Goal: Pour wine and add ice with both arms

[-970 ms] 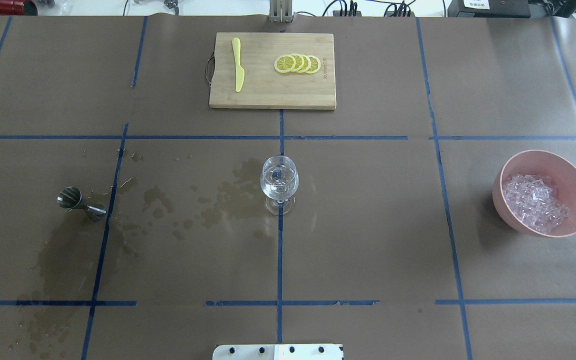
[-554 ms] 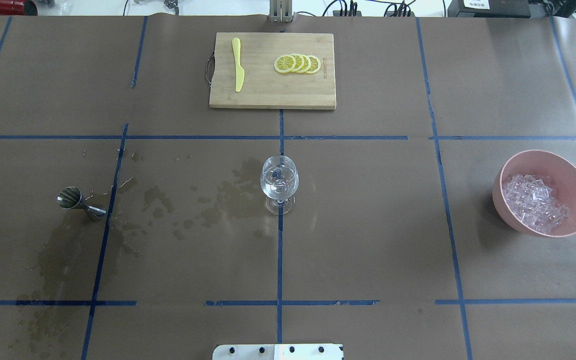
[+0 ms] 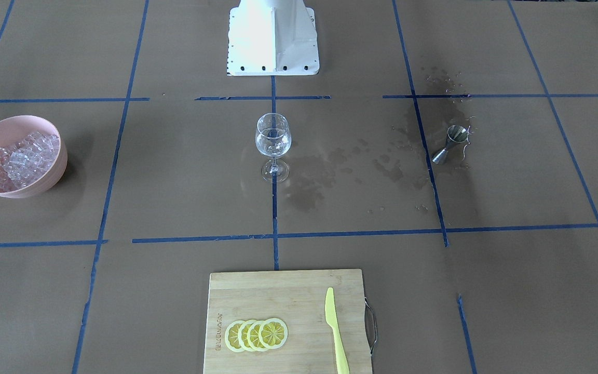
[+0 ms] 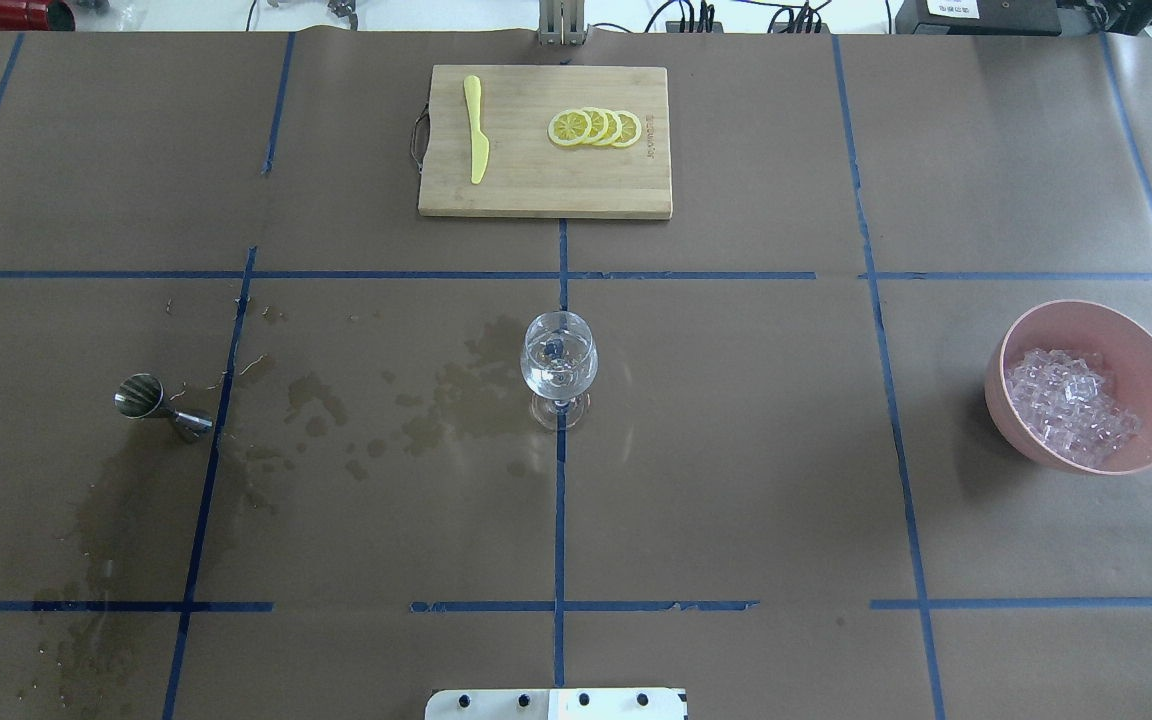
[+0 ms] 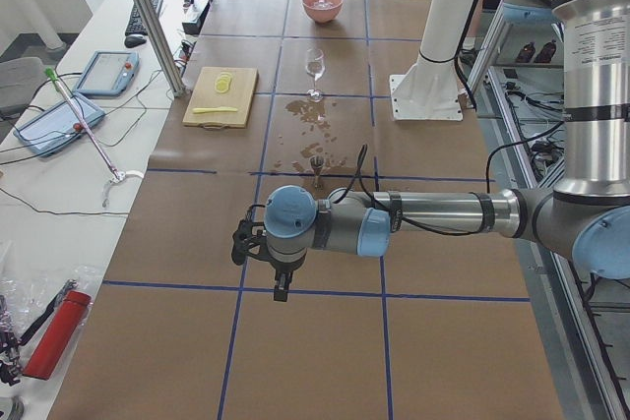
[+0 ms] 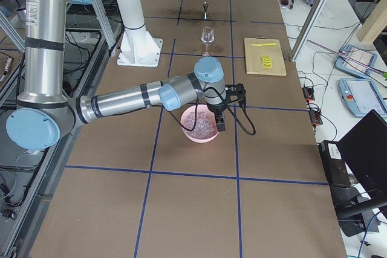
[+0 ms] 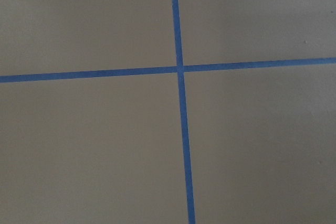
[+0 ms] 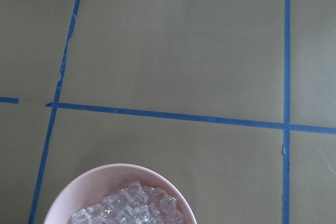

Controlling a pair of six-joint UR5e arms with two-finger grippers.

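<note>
A clear stemmed wine glass (image 4: 558,365) stands at the table's middle with a little clear wine (image 3: 273,147) in it. The ice (image 4: 1071,405) is heaped in a pink bowl (image 4: 998,392) at the right. A steel jigger (image 4: 161,405) stands at the left. Neither arm shows in the overhead or front views. In the left side view my left gripper (image 5: 281,290) points down over bare paper, near of the jigger (image 5: 317,166). In the right side view my right gripper (image 6: 220,124) hangs over the bowl's edge by the ice (image 6: 199,122). I cannot tell whether either is open.
A wooden cutting board (image 4: 536,185) with lemon slices (image 4: 596,128) and a yellow knife (image 4: 476,130) lies at the far middle. Dark wet stains (image 4: 456,395) spread between jigger and glass. The white robot base (image 3: 273,36) sits at the near edge.
</note>
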